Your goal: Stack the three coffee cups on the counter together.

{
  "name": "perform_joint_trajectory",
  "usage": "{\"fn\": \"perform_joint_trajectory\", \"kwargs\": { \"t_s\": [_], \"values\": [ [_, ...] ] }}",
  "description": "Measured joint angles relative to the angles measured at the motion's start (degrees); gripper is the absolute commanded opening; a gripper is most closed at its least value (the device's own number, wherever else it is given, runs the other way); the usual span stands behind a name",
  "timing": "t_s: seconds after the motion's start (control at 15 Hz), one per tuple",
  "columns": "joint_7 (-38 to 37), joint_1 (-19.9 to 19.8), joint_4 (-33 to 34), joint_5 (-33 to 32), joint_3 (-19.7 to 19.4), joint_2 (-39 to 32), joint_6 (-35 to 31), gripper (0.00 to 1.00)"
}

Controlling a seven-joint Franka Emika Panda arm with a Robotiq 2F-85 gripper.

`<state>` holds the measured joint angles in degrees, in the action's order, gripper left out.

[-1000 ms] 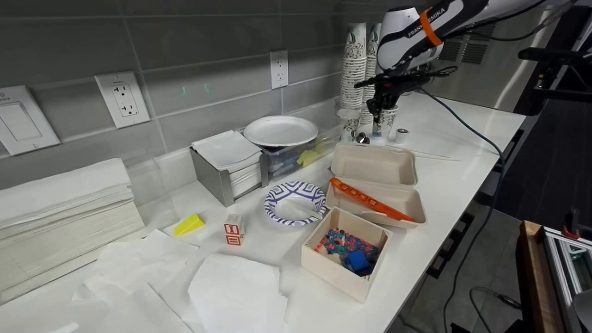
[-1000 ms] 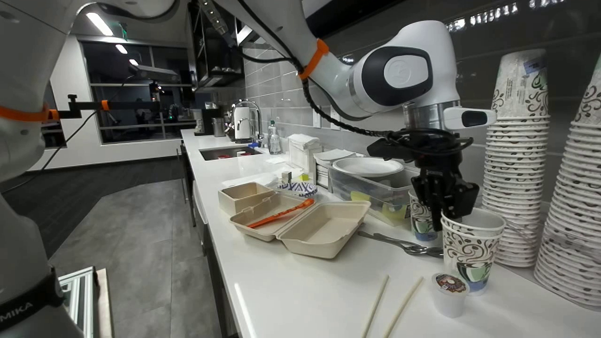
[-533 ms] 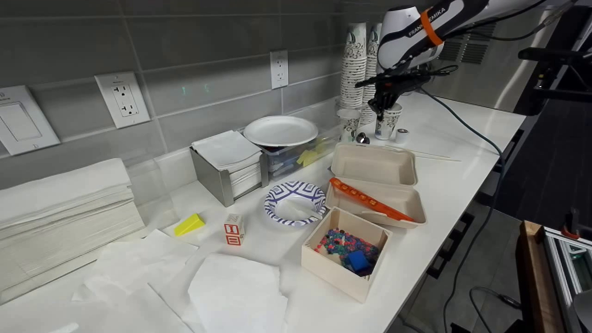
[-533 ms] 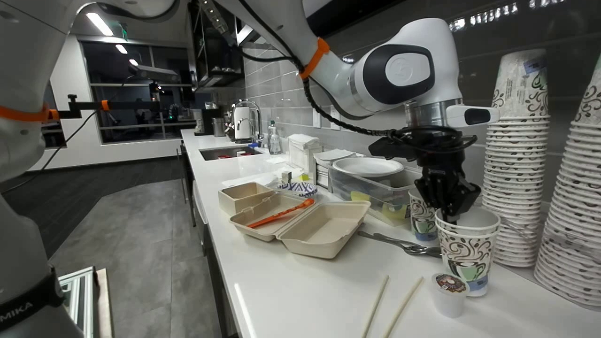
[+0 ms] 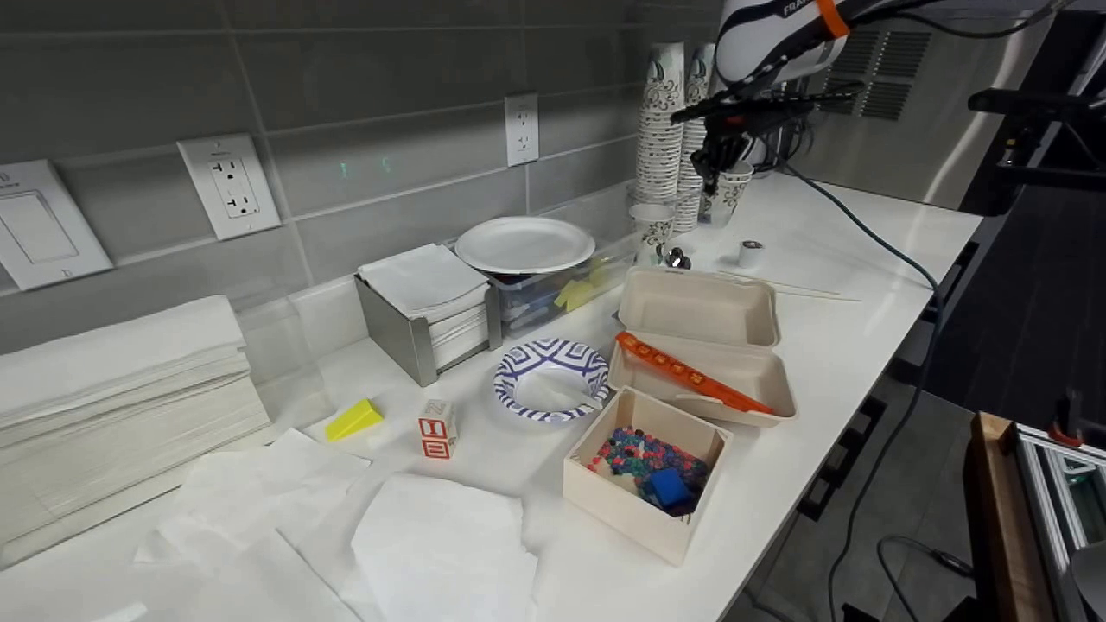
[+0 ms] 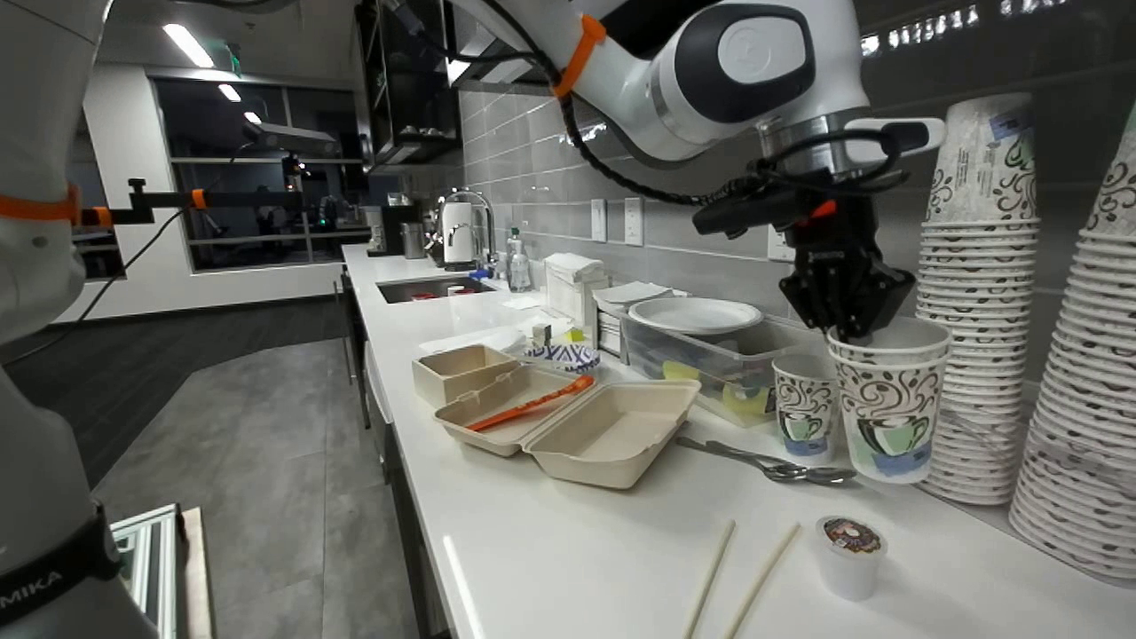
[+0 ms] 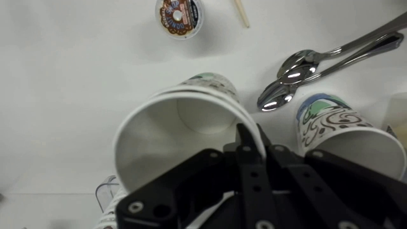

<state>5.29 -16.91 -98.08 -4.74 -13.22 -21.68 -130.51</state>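
Observation:
Two nested paper cups [image 6: 890,417] with a brown swirl and green cup print hang above the counter, slightly tilted. They also show in the other exterior view [image 5: 728,197] and in the wrist view [image 7: 159,143]. My gripper [image 6: 848,330] is shut on the near-side rim walls of both cups, one finger inside and one outside, as the wrist view shows [image 7: 252,130]. A third matching cup [image 6: 804,413] stands upright on the counter [image 6: 612,550], beside the held pair and apart from it. It shows open side up in the wrist view [image 7: 330,122].
Tall cup stacks [image 6: 976,293] stand behind the held cups. Spoons [image 6: 790,470] lie before the third cup. A coffee pod [image 6: 850,557], thin sticks [image 6: 763,577], an open takeout box [image 6: 612,435] and a clear bin [image 6: 710,355] stand around.
My gripper has risen with the two nested cups. A second ago they stood on the counter beside the coffee pod. The third cup has not moved.

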Motion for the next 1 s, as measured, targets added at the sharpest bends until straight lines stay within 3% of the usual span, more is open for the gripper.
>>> {"fn": "perform_joint_trajectory", "kwargs": {
  "t_s": [0.4, 0.73, 1.0],
  "values": [
    [10.16, -0.03, -1.86, 2.89, 2.30, 7.94, 6.75, 0.01],
    [16.43, 0.24, -5.29, 10.69, 4.43, 12.04, 5.15, 0.01],
    [18.75, 1.05, -8.03, 14.67, 5.43, 12.54, -0.14, 0.01]
  ]
}}
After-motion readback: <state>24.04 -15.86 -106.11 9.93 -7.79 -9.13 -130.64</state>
